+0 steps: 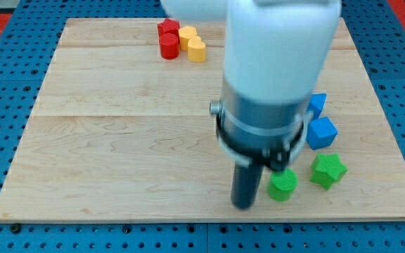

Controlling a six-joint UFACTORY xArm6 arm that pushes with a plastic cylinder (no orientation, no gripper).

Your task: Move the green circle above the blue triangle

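Note:
The green circle (283,185) lies near the board's bottom edge, right of centre. My tip (244,206) moves over the board just left of it, close to touching. A blue block (321,132) sits above and right of the green circle; a second blue block (317,105) sits above that, partly hidden by the arm. I cannot tell which one is the triangle. A green star (328,170) lies right of the green circle.
At the view's top stand a red star block (168,29), a red cylinder (169,47), a yellow block (188,34) and a yellow heart (197,50). The wooden board (118,140) lies on a blue pegboard. The arm's white body hides the top middle.

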